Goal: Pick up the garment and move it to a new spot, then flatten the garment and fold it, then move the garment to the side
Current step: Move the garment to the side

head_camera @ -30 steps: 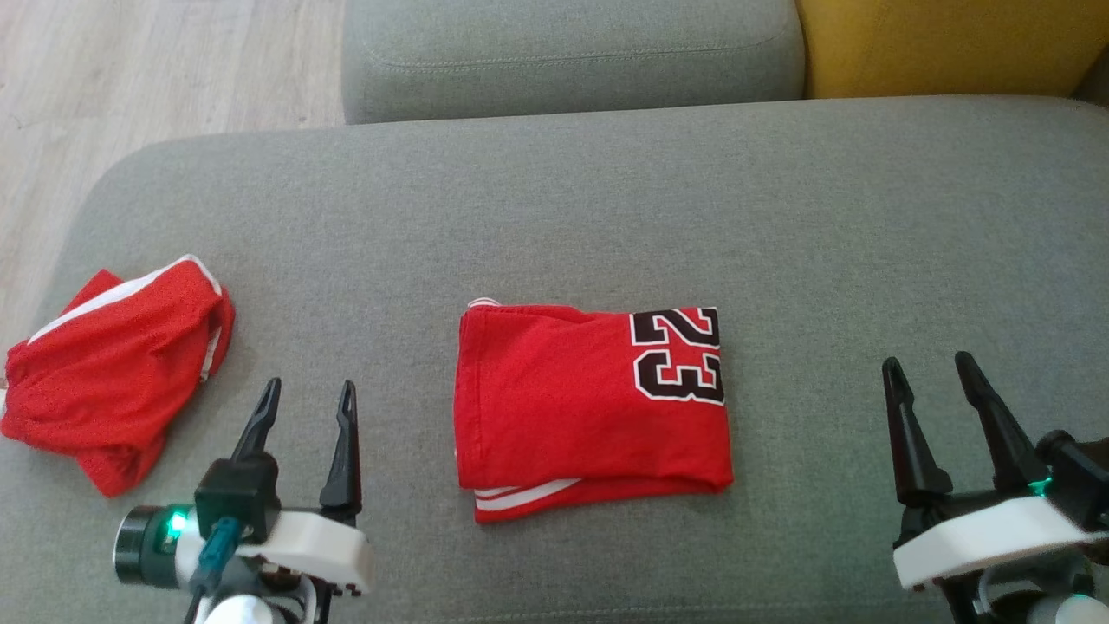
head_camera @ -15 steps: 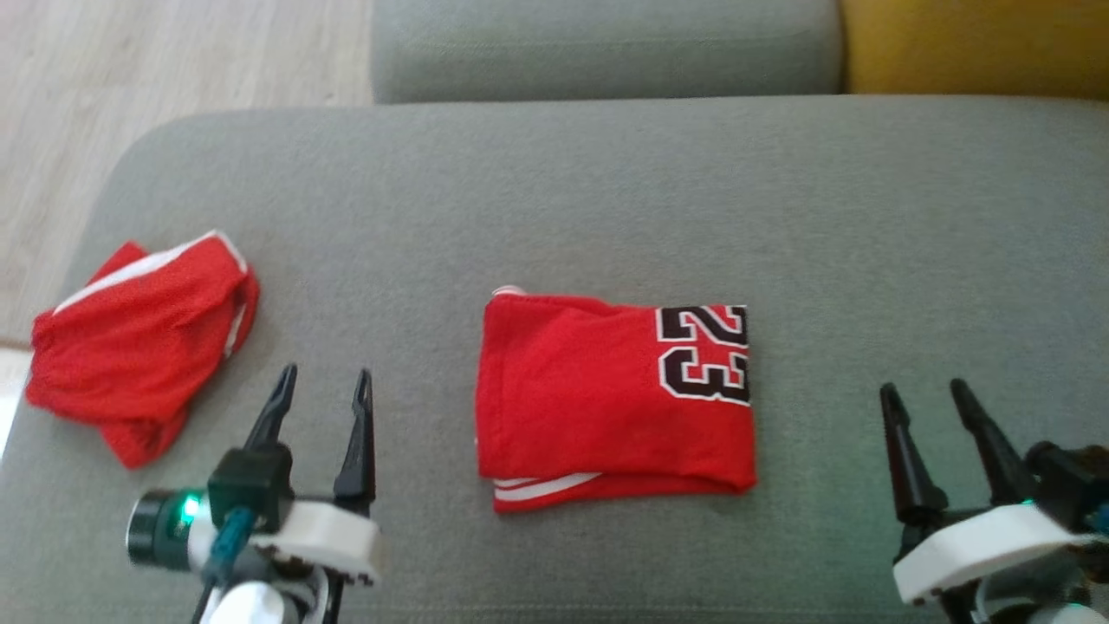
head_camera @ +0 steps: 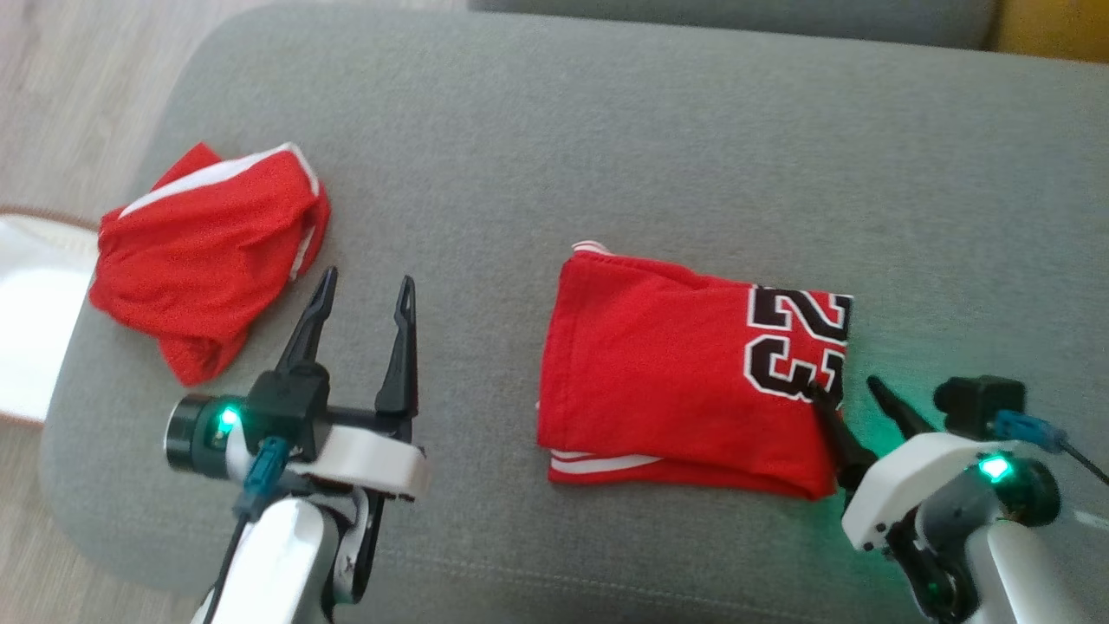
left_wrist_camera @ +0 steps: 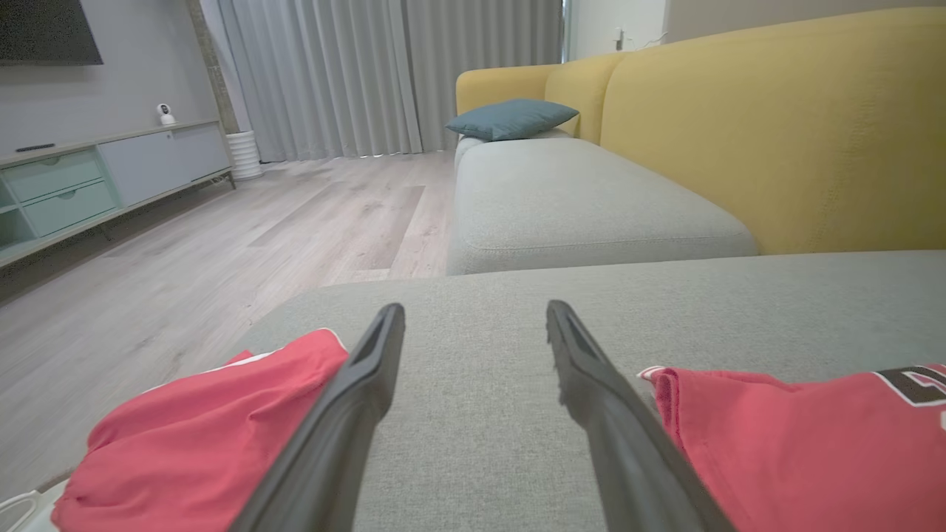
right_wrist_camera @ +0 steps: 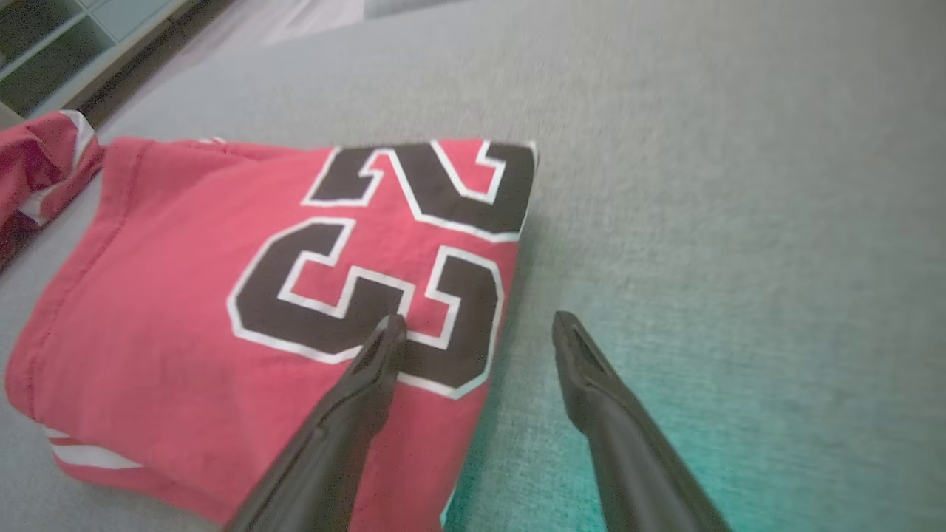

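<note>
The garment [head_camera: 676,373] is a red jersey with a black "23", folded into a rectangle and lying flat on the grey sofa seat [head_camera: 606,156]. My right gripper [head_camera: 845,387] is open at the jersey's right edge. In the right wrist view the right gripper [right_wrist_camera: 479,320] has its left finger over the number on the garment [right_wrist_camera: 185,310] and its right finger over bare cushion. My left gripper [head_camera: 366,277] is open over bare cushion, left of the jersey. In the left wrist view the left gripper [left_wrist_camera: 474,309] holds nothing, and the garment [left_wrist_camera: 783,451] lies to its right.
A second red garment with white trim [head_camera: 208,251] lies crumpled near the seat's left end, also in the left wrist view [left_wrist_camera: 192,443]. The wooden floor [head_camera: 69,87] and a white object [head_camera: 26,329] lie beyond that edge. A yellow sofa back [left_wrist_camera: 776,125] rises behind the seat.
The head camera has turned, shifting the whole picture right and up. My right gripper has moved left, from open cushion to the jersey's right edge. The left gripper stays open beside the jersey.
</note>
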### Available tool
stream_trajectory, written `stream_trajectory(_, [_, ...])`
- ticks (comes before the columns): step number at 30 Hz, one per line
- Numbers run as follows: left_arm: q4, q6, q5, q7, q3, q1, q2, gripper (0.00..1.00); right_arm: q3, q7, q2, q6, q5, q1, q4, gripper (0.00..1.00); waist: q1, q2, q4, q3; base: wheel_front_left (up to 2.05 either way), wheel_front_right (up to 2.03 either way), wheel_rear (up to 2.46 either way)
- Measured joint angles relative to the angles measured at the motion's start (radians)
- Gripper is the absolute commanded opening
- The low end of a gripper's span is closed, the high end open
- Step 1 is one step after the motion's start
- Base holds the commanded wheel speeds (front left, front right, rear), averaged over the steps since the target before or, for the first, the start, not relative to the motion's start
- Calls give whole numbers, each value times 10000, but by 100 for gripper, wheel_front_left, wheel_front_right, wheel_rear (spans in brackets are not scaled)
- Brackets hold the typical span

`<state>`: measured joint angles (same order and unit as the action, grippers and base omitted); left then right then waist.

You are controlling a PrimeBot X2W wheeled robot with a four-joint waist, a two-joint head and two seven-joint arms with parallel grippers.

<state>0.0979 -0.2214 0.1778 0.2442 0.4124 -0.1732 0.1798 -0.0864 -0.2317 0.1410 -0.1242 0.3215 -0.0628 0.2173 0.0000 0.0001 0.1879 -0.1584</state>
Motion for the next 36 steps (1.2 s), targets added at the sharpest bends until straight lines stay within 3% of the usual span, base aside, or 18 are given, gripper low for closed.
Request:
stream_trajectory(7, [79,25,-58,54,10,-244,-157,100,-410,-623,171,0,562,-570,970,100,0,0,300,-364,0,0,0])
stream_trajectory(8, [77,25,-98,54,2,-244,-178,100,-495,-729,251,0,650,-702,1039,54,0,0,294,-386,0,0,0])
stream_trajectory(10, [65,25,-98,54,-31,-244,-199,100,-711,-1032,362,0,836,-968,1172,0,0,0,246,-407,0,0,0])
stream_trajectory(20, [-19,104,-303,56,-174,-238,-171,100,-1559,-688,761,0,959,-1144,800,0,0,0,-511,-356,0,0,0])
stream_trajectory(28, [-337,207,-454,65,-270,-240,-12,100,-1457,-591,1114,0,729,-1124,-127,0,0,0,-1821,-360,0,0,0])
stream_trajectory(36, [-416,439,-708,100,19,-724,36,100,-792,-675,1845,0,731,-1743,-119,0,0,0,-3260,-660,0,0,0])
